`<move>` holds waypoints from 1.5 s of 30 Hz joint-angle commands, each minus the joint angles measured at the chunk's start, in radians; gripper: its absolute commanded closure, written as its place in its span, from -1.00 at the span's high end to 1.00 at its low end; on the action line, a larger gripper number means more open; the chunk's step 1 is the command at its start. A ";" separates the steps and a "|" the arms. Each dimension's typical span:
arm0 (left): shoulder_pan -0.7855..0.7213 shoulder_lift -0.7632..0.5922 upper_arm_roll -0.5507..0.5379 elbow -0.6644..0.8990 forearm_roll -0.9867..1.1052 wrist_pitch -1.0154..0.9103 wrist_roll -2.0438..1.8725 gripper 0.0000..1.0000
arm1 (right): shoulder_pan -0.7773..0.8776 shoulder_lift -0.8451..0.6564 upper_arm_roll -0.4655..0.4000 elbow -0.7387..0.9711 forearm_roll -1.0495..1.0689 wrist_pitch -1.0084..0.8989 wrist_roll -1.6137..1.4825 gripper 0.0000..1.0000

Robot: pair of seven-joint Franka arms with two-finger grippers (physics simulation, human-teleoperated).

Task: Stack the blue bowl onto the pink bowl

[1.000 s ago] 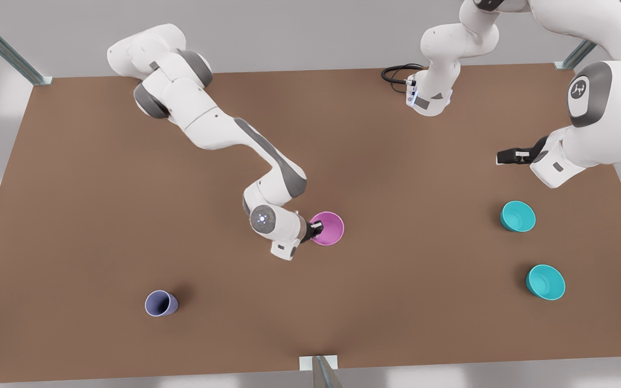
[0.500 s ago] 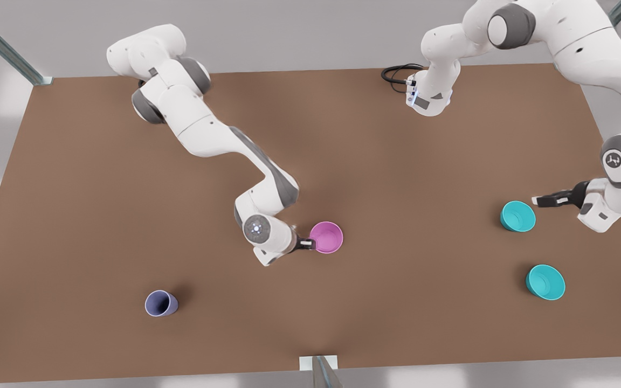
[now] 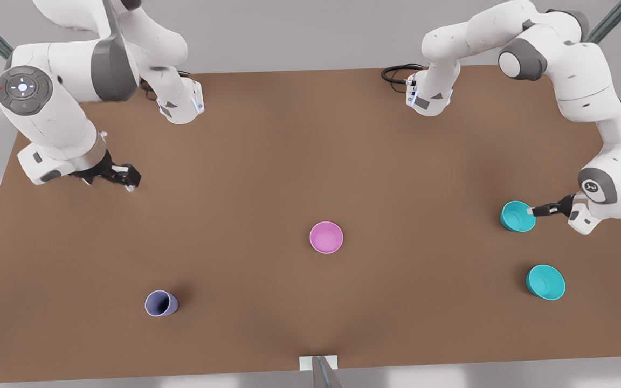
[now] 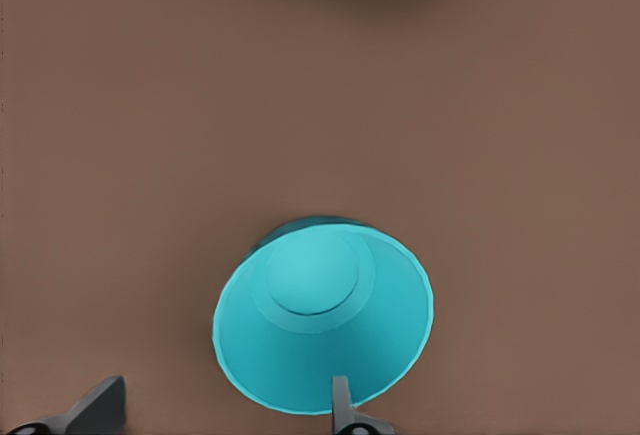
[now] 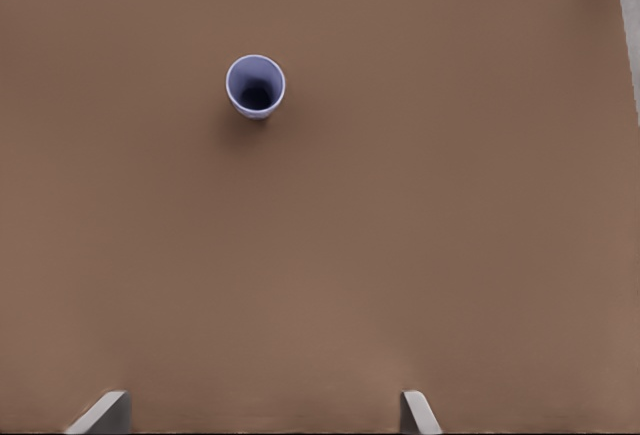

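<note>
On the brown surface [image 3: 267, 161] I am at the grasping step. All four vessels look empty. The blue bowl [image 3: 517, 216] sits near the front view's right edge, a twin bowl [image 3: 545, 282] near it; the pink bowl [image 3: 326, 237] waits mid-surface, the cup [image 3: 160, 303] far off. My left pincer [image 3: 530, 211] is open astride the blue bowl's rim; next, I judge, close and lift. My right pincer [image 3: 127, 179] waits, open.

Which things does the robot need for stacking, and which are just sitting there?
Needed:
small turquoise plastic bowl by the left pincer
small round orchid-pink plastic bowl
left pincer, open at that bowl's rim

Just sitting:
second turquoise plastic bowl
lavender-blue plastic cup
</note>
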State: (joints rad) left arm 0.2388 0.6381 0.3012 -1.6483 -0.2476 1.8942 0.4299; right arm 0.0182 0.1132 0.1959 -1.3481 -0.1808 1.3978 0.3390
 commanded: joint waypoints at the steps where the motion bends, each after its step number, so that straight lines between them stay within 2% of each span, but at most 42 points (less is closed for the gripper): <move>1: 0.005 0.021 0.007 -0.004 -0.036 0.078 0.313 1.00 | 0.002 -0.036 -0.013 -0.046 0.032 -0.057 -0.357 1.00; 10: 0.005 0.081 0.006 -0.002 -0.128 0.108 0.314 1.00 | -0.004 0.025 -0.012 -0.039 0.055 -0.085 -0.356 1.00; 11: 0.005 0.083 0.006 -0.002 -0.127 0.108 0.314 0.68 | -0.004 0.026 -0.010 -0.034 0.057 -0.083 -0.356 1.00; 13: 0.004 0.083 0.006 -0.002 -0.127 0.106 0.314 -0.19 | -0.004 0.033 -0.010 -0.034 0.067 -0.083 -0.356 1.00; 14: 0.004 0.083 0.006 -0.002 -0.127 0.103 0.314 -0.49 | -0.004 0.033 -0.010 -0.036 0.069 -0.083 -0.356 1.00; 15: 0.004 0.083 0.006 -0.002 -0.127 0.103 0.314 -0.57 | -0.004 0.034 -0.010 -0.036 0.069 -0.083 -0.356 1.00; 20: -0.006 0.055 0.006 0.002 -0.151 0.060 0.308 -0.57 | -0.007 0.034 -0.012 -0.040 0.070 -0.086 -0.356 1.00; 23: -0.116 -0.090 0.006 0.002 -0.142 -0.053 0.247 -0.57 | -0.007 0.034 -0.012 -0.043 0.070 -0.088 -0.356 1.00; 25: -0.369 -0.212 0.058 0.005 -0.144 -0.179 -0.025 -0.57 | -0.007 0.034 -0.012 -0.043 0.070 -0.089 -0.354 1.00; 27: -0.585 -0.219 0.059 0.067 -0.136 -0.225 -0.313 -0.57 | -0.007 0.034 -0.012 -0.043 0.070 -0.089 -0.354 1.00; 29: -0.808 -0.144 0.055 0.171 -0.117 -0.225 -0.615 -0.57 | -0.007 0.040 -0.012 -0.043 0.070 -0.089 -0.354 1.00; 31: -0.892 -0.013 0.041 0.316 -0.163 -0.221 -0.793 -0.57 | -0.007 0.046 -0.012 -0.043 0.070 -0.089 -0.353 1.00; 33: -0.908 0.089 0.030 0.418 -0.167 -0.192 -0.942 -0.57 | -0.007 0.048 -0.012 -0.043 0.080 -0.089 -0.353 1.00; 34: -0.905 0.112 -0.002 0.420 -0.168 -0.101 -1.003 -0.57 | -0.007 0.048 -0.012 -0.043 0.084 -0.089 -0.351 1.00; 37: -0.906 0.183 -0.036 0.467 -0.188 -0.015 -1.085 -0.57 | -0.007 0.049 -0.012 -0.043 0.084 -0.089 -0.344 1.00; 45: -0.906 0.204 -0.071 0.469 -0.190 0.045 -1.083 -0.57 | -0.007 0.059 -0.012 -0.040 0.086 -0.089 -0.337 1.00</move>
State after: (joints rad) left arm -0.6669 0.8406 0.2298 -1.1790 -0.4315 1.8860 -0.1595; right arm 0.0118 0.1725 0.1837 -1.3890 -0.0963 1.3091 0.0205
